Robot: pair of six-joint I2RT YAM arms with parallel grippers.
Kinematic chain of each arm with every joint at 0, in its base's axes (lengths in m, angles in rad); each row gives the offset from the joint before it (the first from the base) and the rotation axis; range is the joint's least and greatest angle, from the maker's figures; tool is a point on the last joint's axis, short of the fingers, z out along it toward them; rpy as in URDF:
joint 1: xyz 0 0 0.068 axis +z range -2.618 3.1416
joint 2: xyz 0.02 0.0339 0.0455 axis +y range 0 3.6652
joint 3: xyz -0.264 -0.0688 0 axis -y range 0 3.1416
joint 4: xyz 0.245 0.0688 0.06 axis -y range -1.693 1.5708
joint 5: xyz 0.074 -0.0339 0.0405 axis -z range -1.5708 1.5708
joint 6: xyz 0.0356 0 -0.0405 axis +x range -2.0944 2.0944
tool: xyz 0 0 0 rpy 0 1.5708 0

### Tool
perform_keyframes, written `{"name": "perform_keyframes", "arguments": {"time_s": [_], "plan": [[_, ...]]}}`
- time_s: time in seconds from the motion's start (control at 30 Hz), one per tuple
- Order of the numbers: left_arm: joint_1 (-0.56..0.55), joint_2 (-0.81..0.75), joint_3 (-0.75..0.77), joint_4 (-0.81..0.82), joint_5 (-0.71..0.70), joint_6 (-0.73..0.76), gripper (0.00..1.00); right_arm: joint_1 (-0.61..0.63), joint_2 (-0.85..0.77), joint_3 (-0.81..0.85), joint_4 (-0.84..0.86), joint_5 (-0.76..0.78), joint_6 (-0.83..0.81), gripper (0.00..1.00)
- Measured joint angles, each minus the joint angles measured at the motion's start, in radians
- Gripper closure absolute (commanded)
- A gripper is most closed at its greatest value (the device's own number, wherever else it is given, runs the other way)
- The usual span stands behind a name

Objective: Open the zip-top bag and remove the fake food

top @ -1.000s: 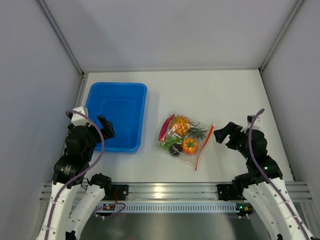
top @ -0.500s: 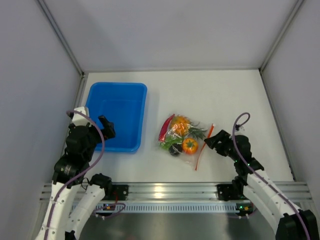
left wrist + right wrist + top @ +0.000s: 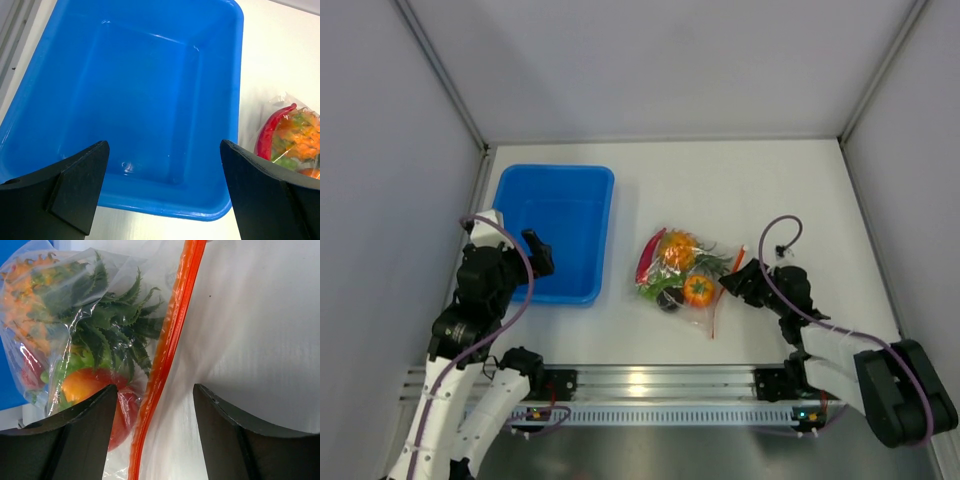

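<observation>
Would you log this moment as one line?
left gripper: open over tray; right gripper: open, straddling zip strip; fake food: in zip-top bag

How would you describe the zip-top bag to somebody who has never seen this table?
Find the blue tray on the left part of the white table. Just right of it lies the zip-top bag, clear crinkly plastic filled with fake food. Only it has a thin orange-red zip strip along its right edge.

The left arm (image 3: 475, 300) and right arm (image 3: 825, 345) have white shells near the bases and black joints higher up. A purple cable (image 3: 520, 275) loops along each. The pincer fingers (image 3: 75, 185) are matte black wedges.
</observation>
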Motion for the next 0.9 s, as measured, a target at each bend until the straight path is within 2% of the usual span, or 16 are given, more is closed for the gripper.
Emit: {"name": "perform_keyframes", "arguments": {"time_s": [0.17, 0.33, 0.5, 0.73, 0.77, 0.83, 0.87, 0.9], "plan": [[0.000, 0.009, 0.000, 0.000, 0.006, 0.000, 0.02, 0.013, 0.105, 0.000, 0.129, -0.027, 0.004, 0.38], [0.000, 0.010, 0.000, 0.000, 0.014, 0.000, 0.02, 0.048, 0.116, -0.001, 0.182, -0.034, 0.003, 0.37], [0.000, 0.014, 0.000, 0.000, 0.024, 0.000, 0.02, 0.061, 0.133, 0.000, 0.220, -0.034, 0.004, 0.42], [0.000, 0.021, 0.000, 0.000, 0.028, 0.001, 0.02, 0.064, 0.247, 0.013, 0.277, -0.026, 0.024, 0.50], [-0.001, 0.021, 0.000, 0.000, 0.028, 0.001, 0.02, 0.065, 0.269, 0.014, 0.292, -0.027, 0.029, 0.60], [-0.001, 0.021, 0.000, 0.000, 0.029, 0.001, 0.02, 0.066, 0.320, 0.016, 0.338, -0.031, 0.041, 0.72], [-0.001, 0.021, 0.000, 0.000, 0.029, 0.001, 0.02, 0.066, 0.339, 0.018, 0.351, -0.033, 0.047, 0.83], [-0.001, 0.022, 0.000, 0.001, 0.029, 0.001, 0.02, 0.066, 0.358, 0.019, 0.371, -0.035, 0.049, 0.85]]}}
